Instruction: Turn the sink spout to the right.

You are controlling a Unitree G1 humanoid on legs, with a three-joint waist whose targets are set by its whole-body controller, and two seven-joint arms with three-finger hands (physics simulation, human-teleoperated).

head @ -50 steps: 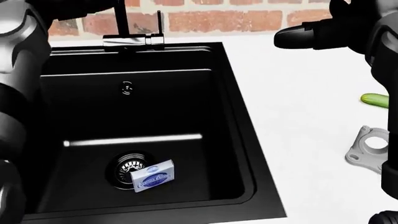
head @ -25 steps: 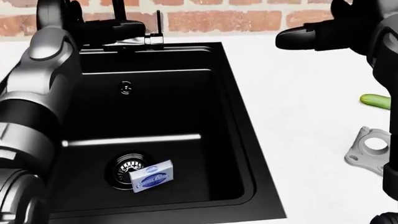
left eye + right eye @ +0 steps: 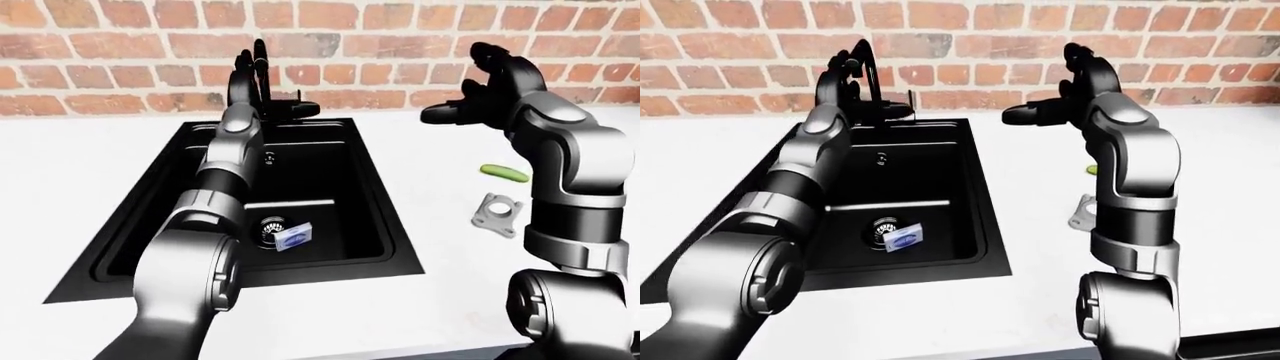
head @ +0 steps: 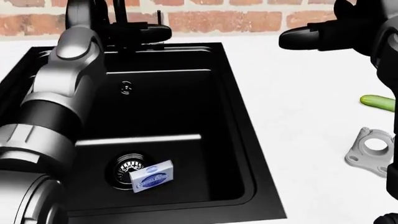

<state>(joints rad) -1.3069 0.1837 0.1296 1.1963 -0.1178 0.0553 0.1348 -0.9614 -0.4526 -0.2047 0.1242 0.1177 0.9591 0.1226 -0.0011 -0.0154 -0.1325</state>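
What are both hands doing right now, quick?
Left hand: up at the faucet by the brick wall; grip cannot be told.
Right hand: open, holding nothing, raised over the counter.

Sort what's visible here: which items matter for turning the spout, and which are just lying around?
Job:
sink spout
left hand, reaching up at the spout
sink

Lying about:
small blue-and-white packet by the drain
cucumber on the counter
grey flanged fitting on the counter
right hand, raised, empty
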